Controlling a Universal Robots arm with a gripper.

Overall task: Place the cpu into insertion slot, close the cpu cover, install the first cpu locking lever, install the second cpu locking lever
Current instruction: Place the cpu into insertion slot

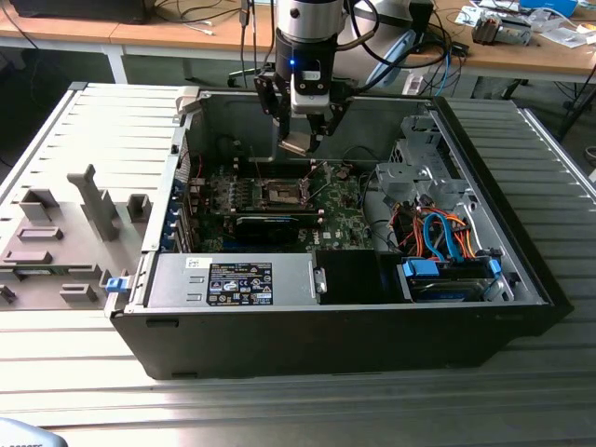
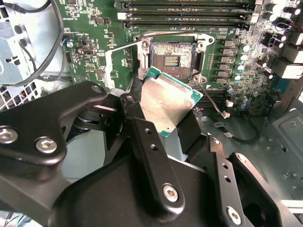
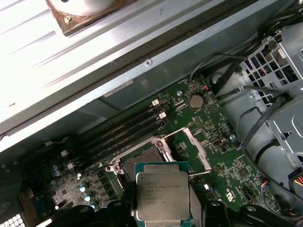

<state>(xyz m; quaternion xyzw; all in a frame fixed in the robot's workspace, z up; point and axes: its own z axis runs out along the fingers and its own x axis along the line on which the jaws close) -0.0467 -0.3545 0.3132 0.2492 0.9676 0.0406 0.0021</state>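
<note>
Claw (image 1: 304, 140): clamped on the cpu (image 2: 165, 101), gripping its edges.
Cpu: airborne, at 12 o'clock of the insertion slot (image 1: 282, 193) in the exterior view, apart.
Progress: slot bare; all four steps undone.

The setting is a robotics or electronics laboratory. An opened desktop computer case (image 1: 279, 345) lies on its side on a ribbed metal table (image 1: 279, 410), with its green motherboard (image 1: 346, 216) and drive cables (image 1: 438, 233) exposed. A robot arm (image 1: 307, 28) hangs over it, its gripper (image 1: 307, 140) clamped on a cpu (image 1: 295, 145). Beside the case, at the exterior view's left, sits a grey fixture plate (image 1: 112, 121) with moulded holders. Behind stand wooden workbenches (image 1: 186, 39) strewn with loose cables (image 1: 200, 13) and small electronic parts (image 1: 503, 28).
</note>
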